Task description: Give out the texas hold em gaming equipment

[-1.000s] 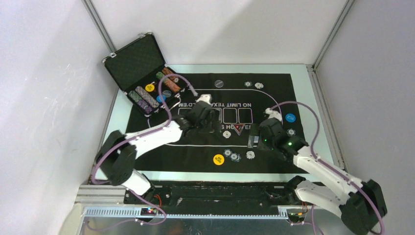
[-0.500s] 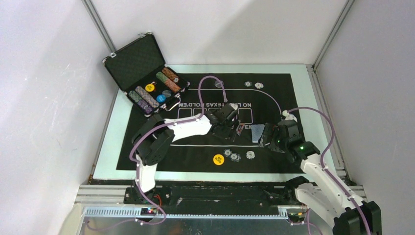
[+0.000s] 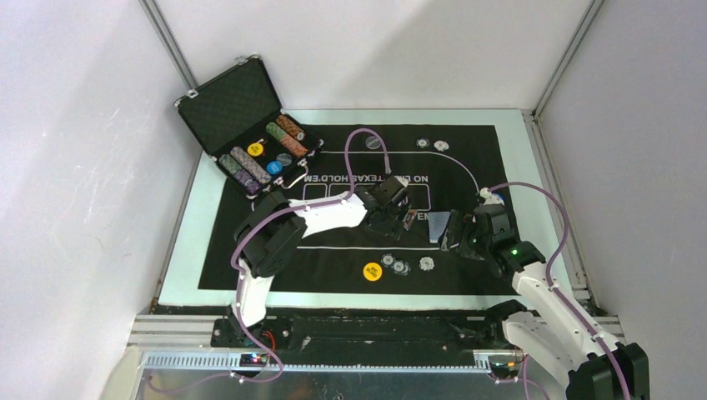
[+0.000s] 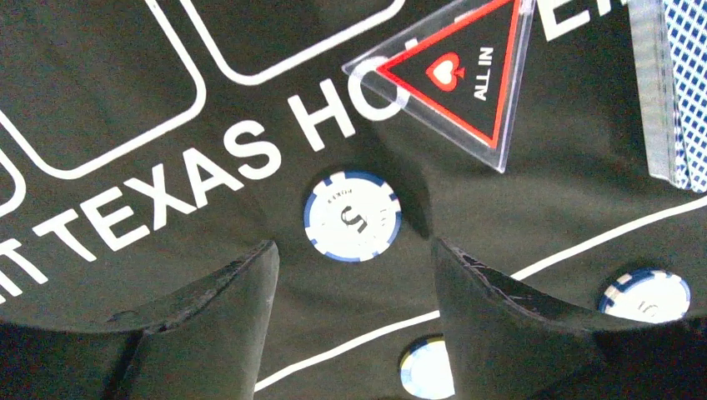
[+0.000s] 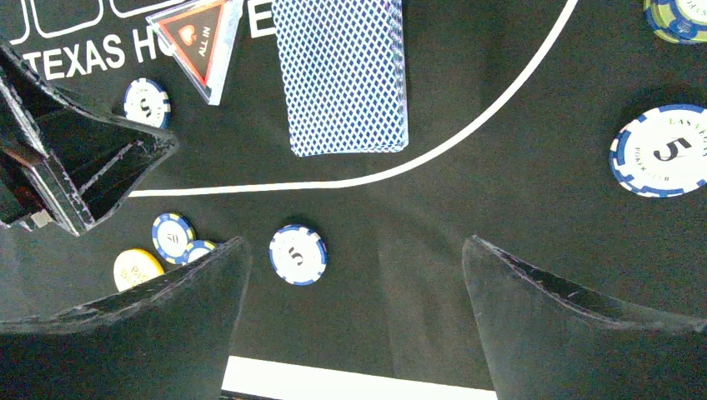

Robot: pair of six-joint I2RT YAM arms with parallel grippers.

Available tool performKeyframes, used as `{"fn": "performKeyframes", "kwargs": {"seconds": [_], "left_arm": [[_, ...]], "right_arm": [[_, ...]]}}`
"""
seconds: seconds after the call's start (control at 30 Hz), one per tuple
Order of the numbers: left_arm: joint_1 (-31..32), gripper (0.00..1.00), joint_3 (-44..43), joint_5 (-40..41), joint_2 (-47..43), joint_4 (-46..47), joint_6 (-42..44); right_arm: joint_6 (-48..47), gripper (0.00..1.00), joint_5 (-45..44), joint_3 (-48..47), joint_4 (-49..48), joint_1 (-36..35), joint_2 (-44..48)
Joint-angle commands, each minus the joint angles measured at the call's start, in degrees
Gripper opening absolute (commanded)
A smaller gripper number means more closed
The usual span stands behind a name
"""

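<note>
On the mat [image 3: 250,250], the triangle marker [image 4: 463,79] lies just left of the card deck [image 5: 342,75]; one chip [image 4: 352,216] lies beside the marker. The case [image 3: 242,125] sits at the far left corner of the bench [image 3: 188,267].

A pale table [image 3: 185,250] is being covered almost wholly by a black mat [image 3: 250,262], on which white lettering [image 4: 167,187], rounded boxes and a curved line are being displayed. At the far left corner a black metal-edged case [image 3: 227,107] is being shown open, lid tilted back, base overlapping the mat's corner. Everything is being enclosed by white walls [image 3: 75,167] and metal posts [image 3: 167,42].
</note>
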State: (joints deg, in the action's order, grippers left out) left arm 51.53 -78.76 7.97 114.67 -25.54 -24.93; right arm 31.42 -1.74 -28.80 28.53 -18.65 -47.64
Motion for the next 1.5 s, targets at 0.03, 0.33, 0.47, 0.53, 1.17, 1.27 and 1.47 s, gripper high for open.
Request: {"fn": "performKeyframes", "kwargs": {"seconds": [0.03, 0.33, 0.47, 0.53, 1.17, 1.27, 1.47], "left_arm": [[0.3, 0.72, -3.5, 2.1, 2.2, -0.5, 1.4], [0.4, 0.63, -4.0, 1.1, 4.6, -0.7, 1.3], [0.8, 0.58, -3.2, 0.7, 4.5, -0.6, 1.1], [1.2, 0.57, -2.7, 0.7, 4.5, -0.6, 1.1], [1.5, 0.36, -1.1, 4.3, -3.0, 2.0, -1.3], [1.5, 0.35, -0.2, 4.9, -5.1, 2.3, -1.7], [1.5, 0.34, 1.2, 5.2, -7.7, 3.2, -2.0]], "right_arm": [[-0.5, 0.99, -0.1, 0.3, -1.7, 0.2, 0.9], [-0.5, 1.00, -0.4, 0.6, -1.9, 0.3, 0.9], [-0.4, 0.99, -0.8, 0.6, -1.8, 0.3, 1.2], [-0.3, 1.00, -0.8, 0.6, -1.8, 0.4, 1.3], [0.1, 1.00, -2.4, 1.2, -1.7, 0.4, 3.2], [0.1, 1.00, -2.5, 1.3, -1.7, 0.5, 3.3], [0.1, 1.00, -2.6, 1.3, -1.7, 0.5, 3.5]]}}
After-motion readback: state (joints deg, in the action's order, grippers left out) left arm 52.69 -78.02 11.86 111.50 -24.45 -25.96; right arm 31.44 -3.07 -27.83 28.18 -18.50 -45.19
